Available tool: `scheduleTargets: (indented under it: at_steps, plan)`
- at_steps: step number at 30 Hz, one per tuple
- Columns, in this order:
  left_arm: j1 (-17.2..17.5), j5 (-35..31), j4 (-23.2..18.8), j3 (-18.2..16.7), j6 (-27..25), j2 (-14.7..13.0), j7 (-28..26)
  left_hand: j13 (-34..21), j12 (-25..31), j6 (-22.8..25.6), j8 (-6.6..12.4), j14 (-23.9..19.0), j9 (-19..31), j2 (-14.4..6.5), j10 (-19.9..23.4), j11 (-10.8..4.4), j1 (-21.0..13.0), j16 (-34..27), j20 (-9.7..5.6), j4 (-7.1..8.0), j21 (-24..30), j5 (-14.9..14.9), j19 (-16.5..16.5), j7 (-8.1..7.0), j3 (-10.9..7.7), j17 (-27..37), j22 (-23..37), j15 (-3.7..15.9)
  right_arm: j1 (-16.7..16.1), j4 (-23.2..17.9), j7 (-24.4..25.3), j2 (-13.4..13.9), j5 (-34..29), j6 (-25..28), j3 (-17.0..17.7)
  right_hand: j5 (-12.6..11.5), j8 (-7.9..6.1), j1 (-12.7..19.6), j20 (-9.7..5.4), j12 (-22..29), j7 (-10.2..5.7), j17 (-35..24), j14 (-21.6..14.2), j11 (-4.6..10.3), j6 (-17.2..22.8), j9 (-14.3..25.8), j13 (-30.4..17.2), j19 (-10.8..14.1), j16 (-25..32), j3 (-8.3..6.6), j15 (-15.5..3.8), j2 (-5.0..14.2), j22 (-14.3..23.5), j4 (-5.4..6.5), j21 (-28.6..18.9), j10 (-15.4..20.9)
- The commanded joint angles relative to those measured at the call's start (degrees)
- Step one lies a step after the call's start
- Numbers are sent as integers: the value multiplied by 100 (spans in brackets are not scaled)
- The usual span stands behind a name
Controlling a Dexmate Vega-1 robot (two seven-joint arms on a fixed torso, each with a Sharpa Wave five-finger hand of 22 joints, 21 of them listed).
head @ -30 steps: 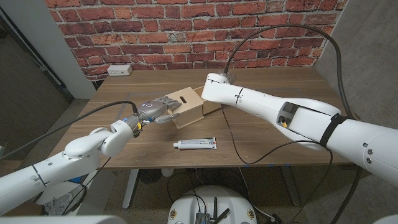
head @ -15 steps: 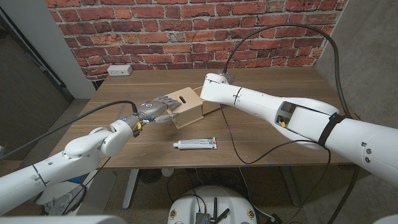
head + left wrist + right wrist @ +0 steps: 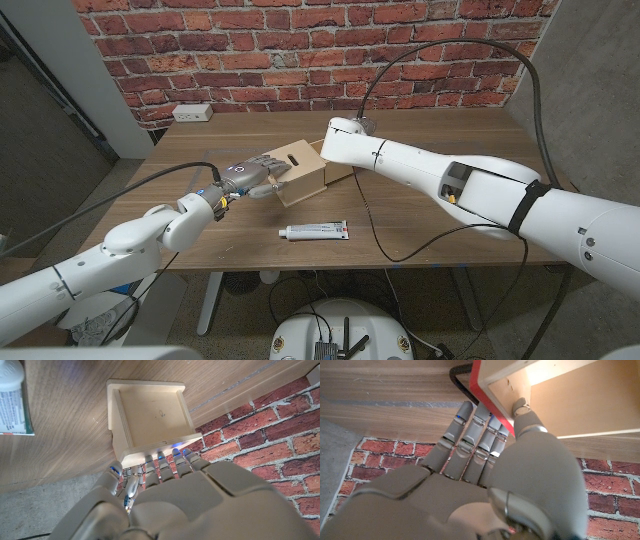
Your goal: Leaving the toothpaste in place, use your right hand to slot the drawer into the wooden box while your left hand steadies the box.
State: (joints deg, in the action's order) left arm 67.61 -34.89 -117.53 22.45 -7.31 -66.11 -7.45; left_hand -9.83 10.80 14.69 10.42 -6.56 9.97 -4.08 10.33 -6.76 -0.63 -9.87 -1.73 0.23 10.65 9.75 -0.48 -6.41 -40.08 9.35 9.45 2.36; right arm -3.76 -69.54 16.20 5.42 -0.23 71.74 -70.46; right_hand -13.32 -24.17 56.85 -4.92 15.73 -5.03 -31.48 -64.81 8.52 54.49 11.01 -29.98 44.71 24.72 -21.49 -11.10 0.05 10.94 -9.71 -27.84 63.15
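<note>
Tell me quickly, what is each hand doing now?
Left hand: fingers pressed against the wooden box, steadying it.
Right hand: grips the red-edged drawer between thumb and fingers.

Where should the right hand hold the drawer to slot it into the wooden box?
By its red-edged end wall, coming from the side away from the wooden box. In the right wrist view the right hand pinches that wall of the drawer, thumb inside and fingers outside. That leaves the drawer's other end free to enter, while the left hand braces the box's opposite side.
</note>
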Motion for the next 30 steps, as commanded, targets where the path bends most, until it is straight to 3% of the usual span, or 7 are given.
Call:
scheduleTargets:
  at_steps: [1,17,30]
  plan:
    - [-13,6,1,20,-6,27,13,-16,-12,67,47,-54,13,-317,51,-24,-60,-9,-719,-7,21,33,21,-15,-62,2,21,730,48,218,-44,-104,-62,-57,5,-43,-19,310,-571,3,57,-37,-160,70,109,43,-26,-20,14,-48,-217,627,6,11,-40,147]
    - [-56,9,47,54,23,81,-10,-16,-17,68,43,-66,14,-322,50,-12,-66,-9,-719,-25,24,32,41,-10,-81,1,21,729,-16,-14,-34,-73,-91,89,-20,-48,5,290,-567,-30,85,-75,-161,75,132,45,-33,-33,-11,-57,-215,632,4,16,-71,150]
    - [-64,4,56,68,5,113,-26,-17,-18,70,42,-70,15,-331,54,-4,-69,-8,-718,-34,23,32,48,-10,-95,2,21,725,-45,200,-33,-158,-84,-61,-4,-49,25,275,-565,-43,75,-100,-160,66,140,45,-44,-42,-28,-60,-219,629,2,14,-92,166]
